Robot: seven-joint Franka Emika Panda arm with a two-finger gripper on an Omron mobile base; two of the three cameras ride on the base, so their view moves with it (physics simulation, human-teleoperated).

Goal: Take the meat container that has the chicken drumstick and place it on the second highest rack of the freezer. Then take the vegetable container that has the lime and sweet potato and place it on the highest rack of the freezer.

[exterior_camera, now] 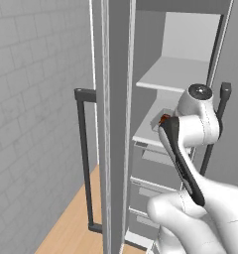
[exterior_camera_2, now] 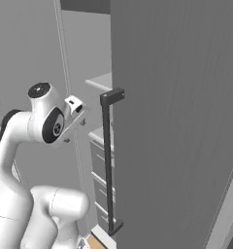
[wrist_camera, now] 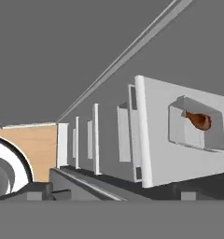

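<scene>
Freezer (exterior_camera: 155, 163) is open. You've got the meat container (wrist_camera: 196, 125), a pale grey tray, sitting flat on the lower of the two white open shelves (wrist_camera: 179, 135), above the grey drawers (exterior_camera: 150, 181). Reddish-brown chicken drumstick (wrist_camera: 198, 120) lies inside it. Highest rack (exterior_camera: 175, 72) sits above.

Rises from the lower right of the left base view as a white arm (exterior_camera: 205, 208), bends at a dark-edged elbow, and reaches up and forward to a round-capped wrist joint (exterior_camera: 199, 94). Shows in the right base view as the same arm (exterior_camera_2: 21, 146) climbing from the lower left, wrist (exterior_camera_2: 50, 119) turned sideways. Carries the gripper (wrist_camera: 109, 196) with jaws spread wide (tips barely visible, low in the hand view), holding nothing.
</scene>
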